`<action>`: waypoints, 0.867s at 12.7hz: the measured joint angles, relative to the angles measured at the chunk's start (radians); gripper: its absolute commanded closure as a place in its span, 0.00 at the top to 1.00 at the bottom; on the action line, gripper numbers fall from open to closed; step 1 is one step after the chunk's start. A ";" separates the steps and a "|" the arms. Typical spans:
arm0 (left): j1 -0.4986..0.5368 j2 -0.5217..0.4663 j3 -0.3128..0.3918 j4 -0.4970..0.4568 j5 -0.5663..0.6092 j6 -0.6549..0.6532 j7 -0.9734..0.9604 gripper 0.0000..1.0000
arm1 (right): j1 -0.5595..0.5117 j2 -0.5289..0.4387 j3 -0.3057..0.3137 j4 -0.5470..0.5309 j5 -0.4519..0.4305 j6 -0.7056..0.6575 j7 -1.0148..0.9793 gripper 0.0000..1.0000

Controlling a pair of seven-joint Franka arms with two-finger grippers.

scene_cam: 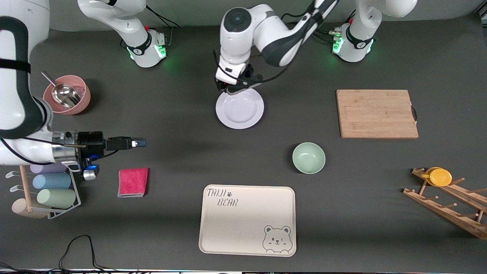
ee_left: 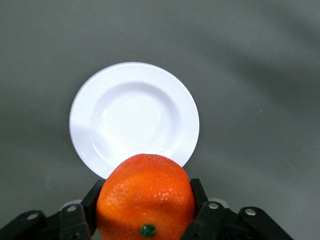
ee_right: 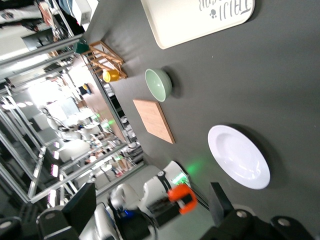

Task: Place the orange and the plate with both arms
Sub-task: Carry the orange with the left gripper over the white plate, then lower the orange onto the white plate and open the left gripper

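Cream bear tray (scene_cam: 247, 219) nearest; left gripper (ee_left: 145, 210) clamped on dimpled orange (ee_left: 146, 197) over glossy round plate (ee_left: 134, 114); right gripper (scene_cam: 139, 143) fingers apart.

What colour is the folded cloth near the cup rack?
Pink-red cloth, plain with no pattern; the front view shows it best.

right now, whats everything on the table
orange: one, bright orange, held over the plate's edge
plate: one, pale white, mid-table
bowl: one, pale green, nearer the camera than the plate
bear tray: one, cream, nearest the camera
cutting board: one, wooden, toward the left arm's end
red cloth: one, beside the tray
pink bowl: one, holding a metal scoop
left gripper: fingers shut on the orange
right gripper: open, waiting above the cloth
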 measured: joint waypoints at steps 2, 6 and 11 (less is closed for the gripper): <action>-0.044 0.069 0.000 0.023 0.071 0.004 -0.064 0.00 | -0.005 0.012 -0.014 -0.052 0.018 0.010 -0.056 1.00; -0.054 0.181 0.018 0.030 0.195 0.018 -0.114 0.00 | -0.034 0.012 -0.048 -0.188 0.083 0.030 -0.195 1.00; -0.053 0.261 0.055 0.036 0.208 0.082 -0.116 0.00 | -0.039 0.011 -0.053 -0.403 0.191 0.156 -0.421 1.00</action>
